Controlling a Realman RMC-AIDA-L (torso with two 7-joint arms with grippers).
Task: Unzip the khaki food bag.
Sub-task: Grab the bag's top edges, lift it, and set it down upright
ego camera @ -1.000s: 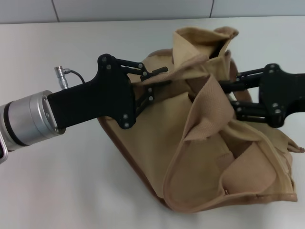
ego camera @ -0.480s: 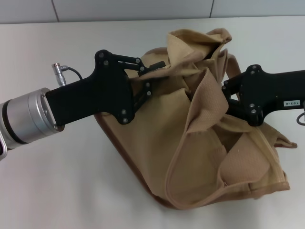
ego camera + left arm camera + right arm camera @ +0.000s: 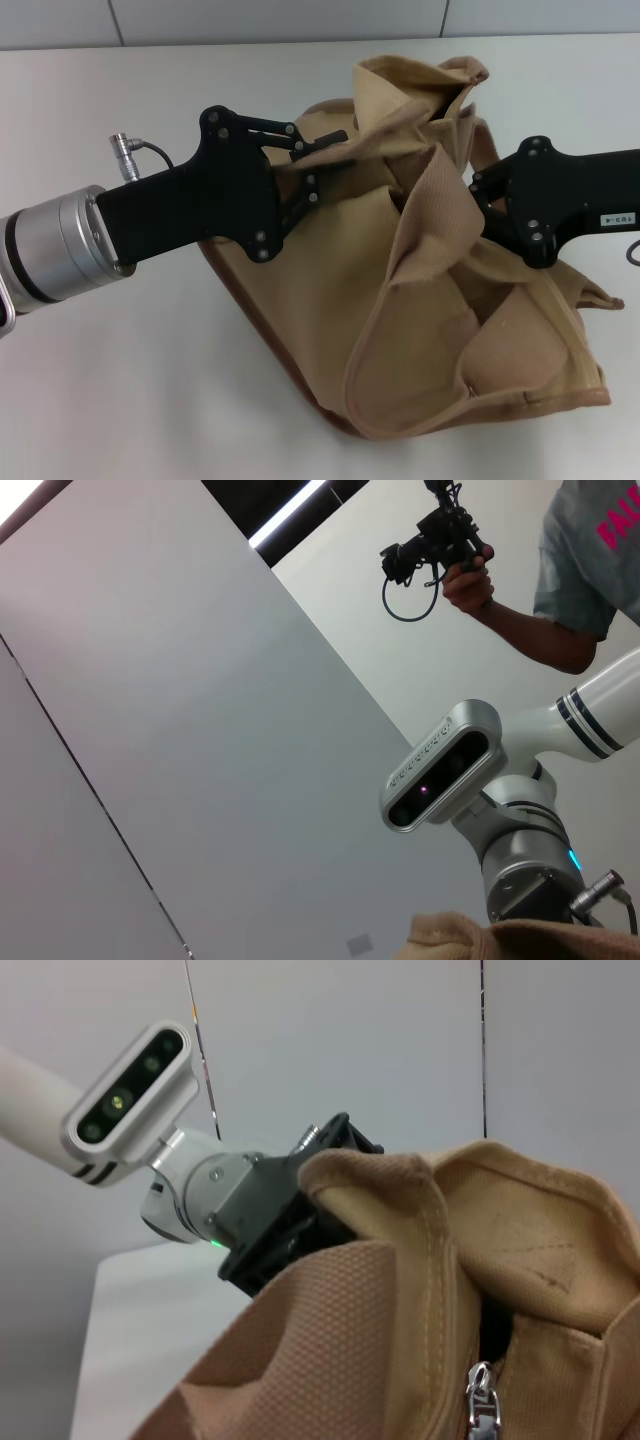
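The khaki food bag point(image 3: 335, 260) lies crumpled on the white table point(image 3: 140, 390), its top bunched upward. My left gripper point(image 3: 325, 155) reaches in from the left and is shut on a fold of the bag's upper edge. My right gripper point(image 3: 483, 205) comes in from the right at the bag's top, its tip hidden behind a webbing handle point(image 3: 440, 215). In the right wrist view the bag point(image 3: 400, 1310) fills the foreground. A silver zipper pull point(image 3: 480, 1407) hangs at a dark gap in its top, and the left gripper point(image 3: 290, 1230) holds the far edge.
A wall runs along the table's far edge point(image 3: 250, 40). The left wrist view shows the right arm's wrist camera point(image 3: 440, 765), a strip of the bag point(image 3: 470, 935), and a person holding a camera rig point(image 3: 440, 540) in the background.
Over the last second my right gripper closed and moved slightly left, in toward the bag. The bag's top shifted a little leftward. My left gripper kept its hold.
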